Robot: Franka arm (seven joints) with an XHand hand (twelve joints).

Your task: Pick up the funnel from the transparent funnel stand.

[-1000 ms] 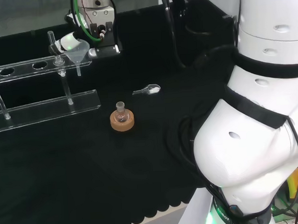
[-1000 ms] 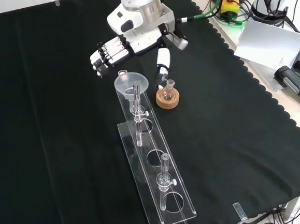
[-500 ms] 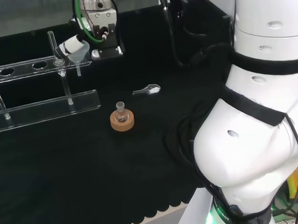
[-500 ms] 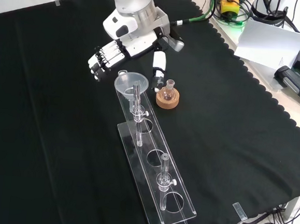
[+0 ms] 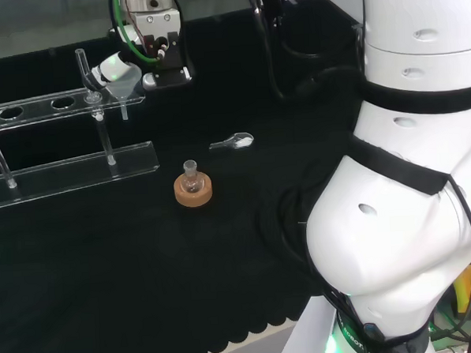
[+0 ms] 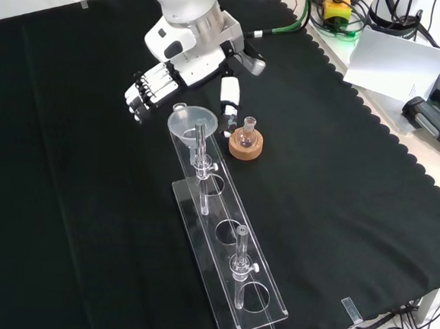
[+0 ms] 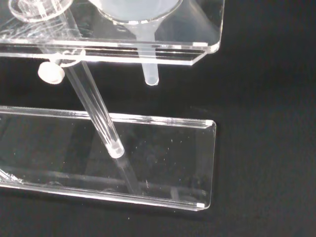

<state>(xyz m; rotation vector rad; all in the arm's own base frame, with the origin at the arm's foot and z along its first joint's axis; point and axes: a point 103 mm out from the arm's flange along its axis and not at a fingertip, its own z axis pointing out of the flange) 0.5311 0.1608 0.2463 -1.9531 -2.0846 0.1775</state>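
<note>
Hovering at 12 o'clock of the funnel (image 6: 193, 124) in the front view, hand (image 6: 182, 81) with fingers (image 6: 140, 97) spread at 10 o'clock of the rim and thumb (image 6: 228, 104) at 2 o'clock, pinching nothing. Shifted slightly toward 8 o'clock against 0.5 s ago. Funnel unmoved, seated in the end hole of the transparent funnel stand (image 6: 229, 245). Small flask (image 6: 246, 134) on cork ring (image 6: 246, 147) just beside the thumb, at its 4 o'clock.
</note>
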